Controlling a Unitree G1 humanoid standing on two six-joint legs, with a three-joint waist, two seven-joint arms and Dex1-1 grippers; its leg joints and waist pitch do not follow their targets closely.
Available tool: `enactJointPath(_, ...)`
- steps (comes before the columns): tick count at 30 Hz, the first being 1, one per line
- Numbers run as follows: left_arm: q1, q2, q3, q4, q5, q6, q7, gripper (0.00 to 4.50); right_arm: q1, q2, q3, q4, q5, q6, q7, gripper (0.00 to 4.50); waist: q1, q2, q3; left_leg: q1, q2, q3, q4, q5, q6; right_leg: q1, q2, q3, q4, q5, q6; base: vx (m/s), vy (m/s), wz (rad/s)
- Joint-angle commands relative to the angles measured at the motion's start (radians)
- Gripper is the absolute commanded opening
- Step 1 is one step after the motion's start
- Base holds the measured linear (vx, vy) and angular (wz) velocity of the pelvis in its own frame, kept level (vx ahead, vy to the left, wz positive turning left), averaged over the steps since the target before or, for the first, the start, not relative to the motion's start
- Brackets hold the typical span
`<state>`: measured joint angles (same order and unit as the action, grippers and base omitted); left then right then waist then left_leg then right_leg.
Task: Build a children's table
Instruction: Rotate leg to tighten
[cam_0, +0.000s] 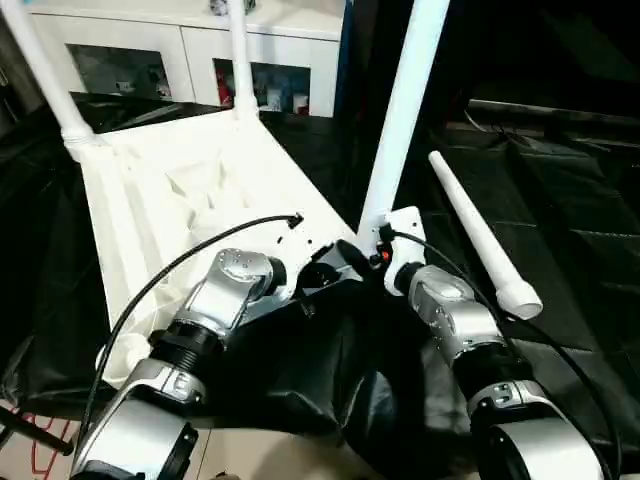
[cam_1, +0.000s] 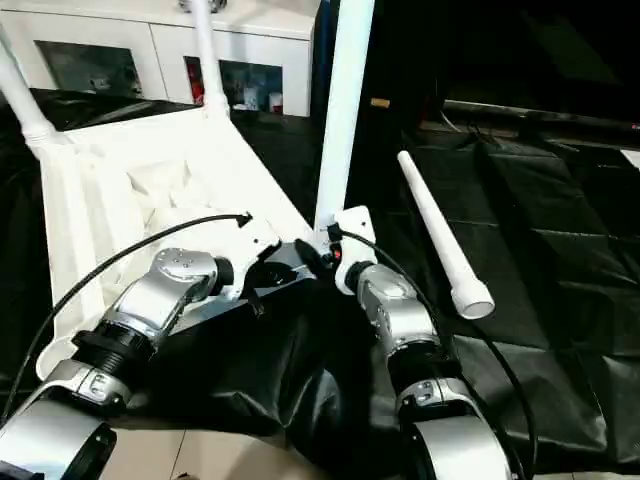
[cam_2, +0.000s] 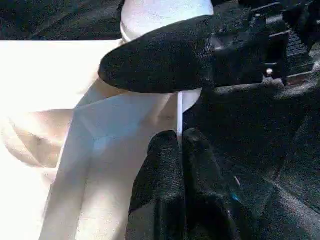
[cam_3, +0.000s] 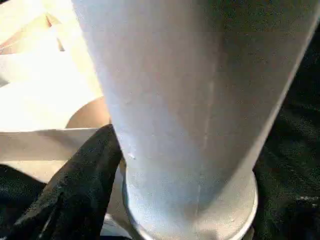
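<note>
The children's table's white tabletop (cam_0: 190, 170) lies upside down on black sheeting. Two white legs (cam_0: 45, 70) (cam_0: 238, 50) stand in its far corner sockets. A third leg (cam_0: 400, 120) stands upright in the near right corner socket, and my right gripper (cam_0: 378, 250) is partly open at its base. One of its black fingers (cam_3: 85, 180) presses against the leg's collar (cam_3: 190, 200). My left gripper (cam_2: 180, 142) is shut, with its fingertips at the tabletop's thin rim just beside that socket. The right gripper's finger (cam_2: 165, 55) crosses in front of it. The last leg (cam_0: 482, 240) lies loose on the sheeting to the right.
A white glass-door cabinet (cam_0: 150, 50) stands behind the tabletop. Black sheeting (cam_0: 560, 250) covers the floor all around and is bunched up under my forearms. Light floor (cam_0: 270, 455) and a red cable (cam_0: 40, 450) show at the near left.
</note>
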<state>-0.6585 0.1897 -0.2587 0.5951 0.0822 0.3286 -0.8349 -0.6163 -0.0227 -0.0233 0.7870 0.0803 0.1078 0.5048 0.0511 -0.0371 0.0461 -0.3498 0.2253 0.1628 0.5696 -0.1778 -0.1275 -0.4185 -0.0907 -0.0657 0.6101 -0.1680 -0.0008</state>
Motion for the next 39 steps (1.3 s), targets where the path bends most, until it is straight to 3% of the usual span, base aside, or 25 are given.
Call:
enactJointPath(1, 0.000, -0.020, -0.015, -0.049, -0.038, -0.065, -0.038, 0.00, 0.024, 0.038, 0.112, -0.032, 0.007, 0.012, 0.164, 3.87, 0.005, -0.003, -0.062, -0.014, -0.009, 0.016, -0.062, -0.220, 0.049, 0.060, -0.032, 0.031, -0.081, -0.288, -0.170, 0.000, 0.000, 0.00)
enactJointPath(6, 0.040, 0.040, -0.027, -0.096, -0.061, -0.090, -0.144, 0.00, 0.072, -0.052, 0.157, -0.131, 0.042, 0.004, 0.359, 3.87, 0.007, -0.001, -0.062, -0.012, -0.005, 0.017, -0.061, -0.204, 0.072, 0.061, -0.032, 0.033, -0.076, -0.236, -0.195, 0.000, 0.000, 0.00)
enactJointPath(15, 0.107, 0.142, -0.049, -0.185, -0.101, -0.108, -0.341, 0.00, 0.133, -0.189, 0.199, -0.247, 0.060, -0.016, 0.627, 3.87, 0.014, 0.001, -0.057, -0.006, -0.001, 0.018, -0.063, -0.232, 0.071, 0.057, -0.032, 0.035, -0.077, -0.265, -0.204, 0.000, 0.000, 0.00)
enactJointPath(27, 0.134, 0.184, -0.051, -0.213, -0.101, -0.097, -0.395, 0.00, 0.146, -0.198, 0.223, -0.262, 0.061, -0.003, 0.677, 2.84, 0.019, -0.002, -0.059, -0.007, -0.001, 0.018, -0.064, -0.211, 0.057, 0.058, -0.033, 0.036, -0.072, -0.252, -0.202, 0.000, 0.000, 0.00)
enactJointPath(32, 0.121, 0.154, -0.030, -0.194, -0.097, -0.084, -0.330, 0.00, 0.146, -0.178, 0.214, -0.250, 0.053, 0.017, 0.623, 2.74, 0.020, -0.002, -0.057, -0.006, -0.002, 0.019, -0.064, -0.219, 0.055, 0.057, -0.033, 0.035, -0.075, -0.274, -0.196, 0.000, 0.000, 0.00)
enactJointPath(34, 0.095, 0.114, -0.008, -0.170, -0.093, -0.053, -0.255, 0.00, 0.131, -0.137, 0.185, -0.206, 0.032, 0.042, 0.486, 2.74, 0.019, -0.004, -0.054, -0.005, -0.002, 0.019, -0.065, -0.231, 0.047, 0.056, -0.032, 0.036, -0.078, -0.308, -0.184, 0.000, 0.000, 0.00)
enactJointPath(36, 0.050, 0.055, 0.017, -0.115, -0.079, -0.031, -0.144, 0.00, 0.102, -0.072, 0.135, -0.136, 0.019, 0.076, 0.297, 2.73, 0.013, -0.004, -0.052, -0.001, -0.008, 0.017, -0.067, -0.264, 0.016, 0.050, -0.034, 0.033, -0.090, -0.427, -0.146, 0.000, 0.000, 0.00)
enactJointPath(39, 0.009, 0.009, 0.029, -0.060, -0.053, -0.025, -0.036, 0.00, 0.078, -0.019, 0.097, -0.081, 0.020, 0.072, 0.164, 2.73, 0.007, -0.006, -0.053, -0.003, -0.011, 0.014, -0.064, -0.271, 0.012, 0.049, -0.036, 0.030, -0.099, -0.485, -0.112, 0.000, 0.000, 0.00)
